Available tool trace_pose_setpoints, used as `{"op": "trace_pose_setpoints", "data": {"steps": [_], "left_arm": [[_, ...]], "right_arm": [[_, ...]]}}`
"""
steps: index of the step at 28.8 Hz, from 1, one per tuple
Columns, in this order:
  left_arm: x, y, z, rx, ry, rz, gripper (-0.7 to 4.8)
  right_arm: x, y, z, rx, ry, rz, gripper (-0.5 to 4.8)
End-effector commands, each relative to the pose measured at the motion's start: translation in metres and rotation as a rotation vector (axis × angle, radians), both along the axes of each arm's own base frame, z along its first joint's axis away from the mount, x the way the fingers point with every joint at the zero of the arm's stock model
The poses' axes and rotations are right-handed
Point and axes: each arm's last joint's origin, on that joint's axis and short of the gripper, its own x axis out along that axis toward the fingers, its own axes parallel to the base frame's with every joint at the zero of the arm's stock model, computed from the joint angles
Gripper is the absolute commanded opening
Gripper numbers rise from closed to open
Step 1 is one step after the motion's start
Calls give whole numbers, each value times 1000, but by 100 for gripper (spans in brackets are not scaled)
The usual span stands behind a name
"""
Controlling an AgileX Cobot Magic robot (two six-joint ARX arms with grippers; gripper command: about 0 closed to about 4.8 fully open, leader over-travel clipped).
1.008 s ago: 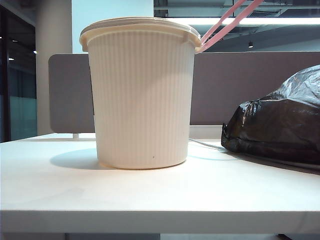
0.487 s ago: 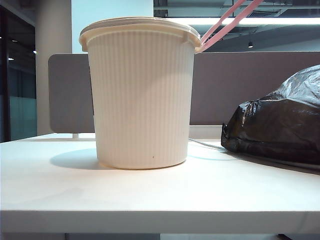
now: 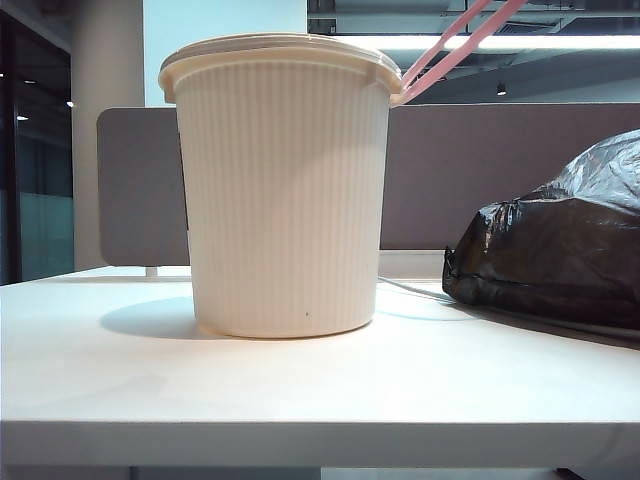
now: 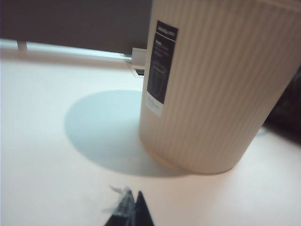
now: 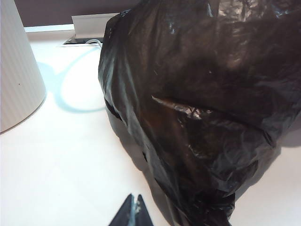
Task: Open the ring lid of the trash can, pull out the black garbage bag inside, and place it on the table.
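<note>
White table (image 3: pixel 300 390) before a grey-brown partition (image 3: pixel 480 170) — trash can (image 3: pixel 285 190), black garbage bag (image 3: pixel 560 250), left hand (image 4: pixel 129 212) and right hand (image 5: pixel 133 212) both closed, empty.

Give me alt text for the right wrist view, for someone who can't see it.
A bulky black bag lies on the white table, filling most of the frame. The cream bin stands apart from it at the edge, and the right gripper, jaws shut and empty, points toward the bag's near side.

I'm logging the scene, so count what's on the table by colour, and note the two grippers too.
Cream: 1, the trash can
Pink: 1, the ring lid, swung up off the can's rim
Black: 1, the garbage bag
Total: 3
Left gripper and right gripper: both shut, empty, over the table.
</note>
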Motion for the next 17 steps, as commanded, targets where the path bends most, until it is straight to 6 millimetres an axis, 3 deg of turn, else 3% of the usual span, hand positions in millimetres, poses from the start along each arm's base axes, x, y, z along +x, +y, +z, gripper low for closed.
{"op": "trace_pose_setpoints", "data": {"steps": [1,17], "left_arm": [[0,0,1,169,-74,2,-6],[-1,1,-10,237,31,9,-6]], "right_arm": [[0,0,1,-4,-15,-3,-1],[0,0,1,-4,-15,-4,-1]]}}
